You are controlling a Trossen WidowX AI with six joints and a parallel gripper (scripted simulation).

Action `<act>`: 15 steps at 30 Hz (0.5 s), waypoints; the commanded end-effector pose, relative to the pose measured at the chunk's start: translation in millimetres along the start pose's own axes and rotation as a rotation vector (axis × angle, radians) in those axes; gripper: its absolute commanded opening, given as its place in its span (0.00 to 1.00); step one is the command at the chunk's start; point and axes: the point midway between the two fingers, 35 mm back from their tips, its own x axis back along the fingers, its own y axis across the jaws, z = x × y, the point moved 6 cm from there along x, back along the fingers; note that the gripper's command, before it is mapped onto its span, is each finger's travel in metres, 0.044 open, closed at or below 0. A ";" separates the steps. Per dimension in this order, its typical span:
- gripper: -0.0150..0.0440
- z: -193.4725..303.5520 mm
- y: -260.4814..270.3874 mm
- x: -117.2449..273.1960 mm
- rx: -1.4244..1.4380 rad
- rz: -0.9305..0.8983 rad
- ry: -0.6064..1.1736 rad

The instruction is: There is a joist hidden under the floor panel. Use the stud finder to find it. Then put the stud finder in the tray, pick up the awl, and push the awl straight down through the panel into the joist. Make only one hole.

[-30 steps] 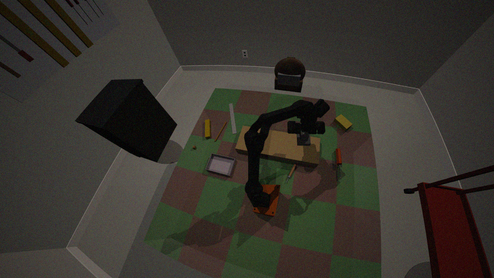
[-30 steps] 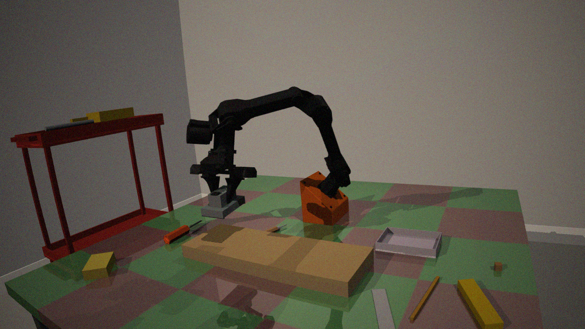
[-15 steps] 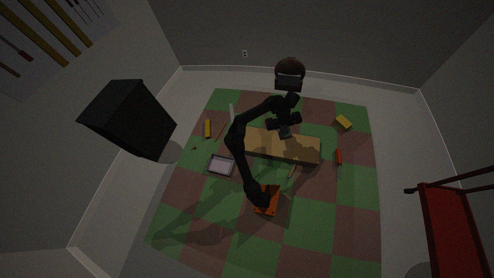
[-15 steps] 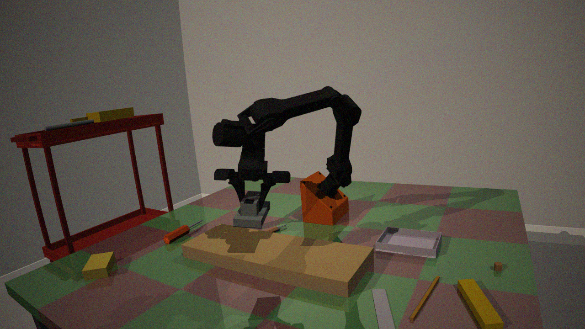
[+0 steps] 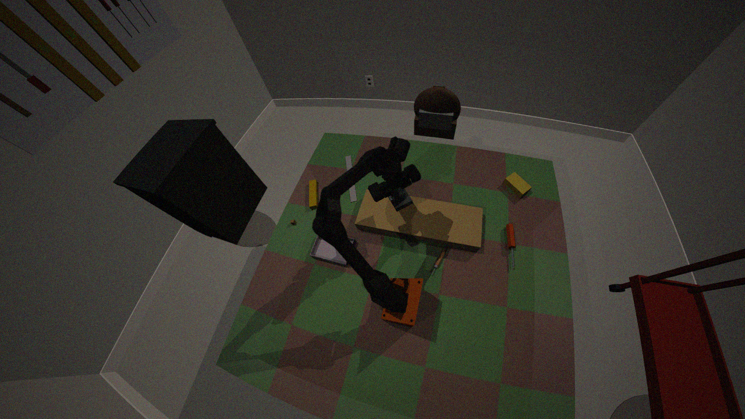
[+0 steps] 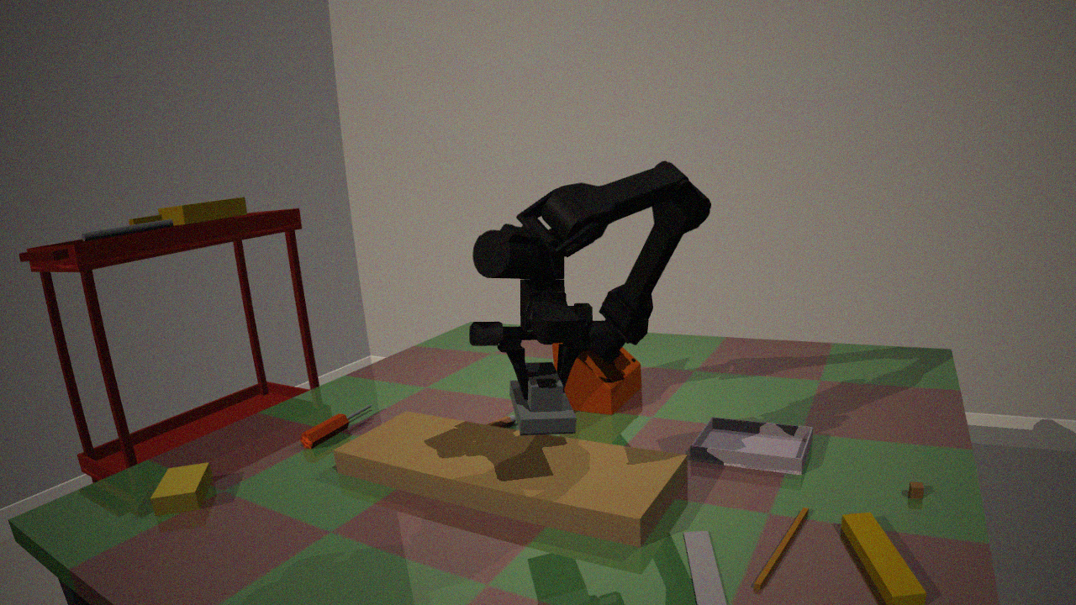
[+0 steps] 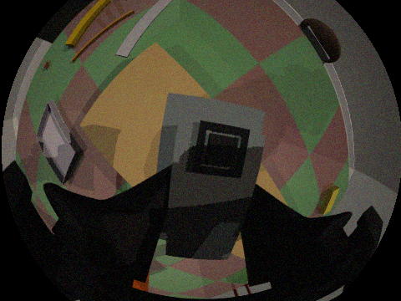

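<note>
My gripper (image 5: pixel 397 194) (image 6: pixel 543 385) (image 7: pixel 206 176) is shut on the grey stud finder (image 5: pixel 402 202) (image 6: pixel 545 424) (image 7: pixel 181 110) and holds it roughly level above the tan floor panel (image 5: pixel 468 222) (image 6: pixel 602 474) (image 7: pixel 129 92). A gap seems to show under it; its height is hard to judge. Its dark square window (image 7: pixel 219 148) shows a pale outline and no bright light. The awl (image 5: pixel 441 258) (image 6: pixel 502 423), with a brown handle, lies by the panel's robot-side edge, mostly hidden in the exterior view. The shallow pale tray (image 5: pixel 327 251) (image 6: pixel 760 444) (image 7: pixel 58 140) is empty. The joist is hidden. I see no hole in the panel.
An orange-handled tool (image 5: pixel 510 235) (image 6: pixel 324 431) and a yellow block (image 5: pixel 517 184) (image 6: pixel 181 486) lie beyond one panel end. Past the other end lie a pale strip (image 6: pixel 703 564) (image 7: pixel 144 27), a thin orange stick (image 6: pixel 782 549), a yellow bar (image 6: pixel 880 556) and a small brown cube (image 6: pixel 915 489).
</note>
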 end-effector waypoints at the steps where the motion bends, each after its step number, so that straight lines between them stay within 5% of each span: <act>1: 0.25 -11.2 29.8 0.8 0.083 -0.011 -0.014; 15: 0.25 -26.1 127.7 -2.5 0.328 -0.082 -0.043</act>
